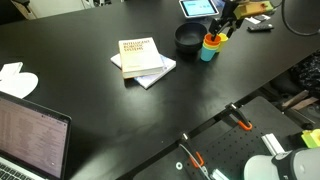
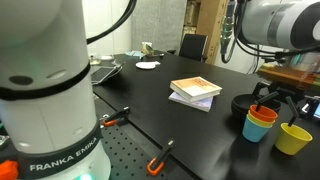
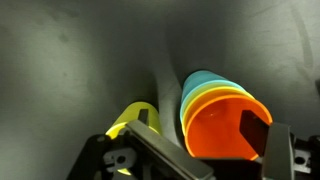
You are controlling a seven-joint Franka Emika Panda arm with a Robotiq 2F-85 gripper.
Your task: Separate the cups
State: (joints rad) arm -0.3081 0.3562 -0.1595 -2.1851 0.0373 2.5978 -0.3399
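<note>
The orange cup (image 3: 215, 130) sits nested in a yellow cup inside the teal-blue cup (image 3: 200, 82); the stack stands upright on the black table in both exterior views (image 2: 256, 129) (image 1: 208, 50). Another yellow cup (image 2: 293, 139) stands by itself right beside them, also showing in the wrist view (image 3: 135, 118). My gripper (image 3: 200, 148) is just above the nested stack and open. One finger is inside the orange cup and the other is inside the separate yellow cup. The gripper also shows in an exterior view (image 2: 273, 100).
A black bowl (image 2: 243, 104) stands close beside the cups. Two stacked books (image 1: 142, 58) lie mid-table. A laptop (image 1: 30, 140) and a white cloth (image 1: 16, 78) are at one end, and a tablet (image 1: 198, 7) is behind the bowl. Orange-handled clamps (image 1: 243, 125) grip the table edge.
</note>
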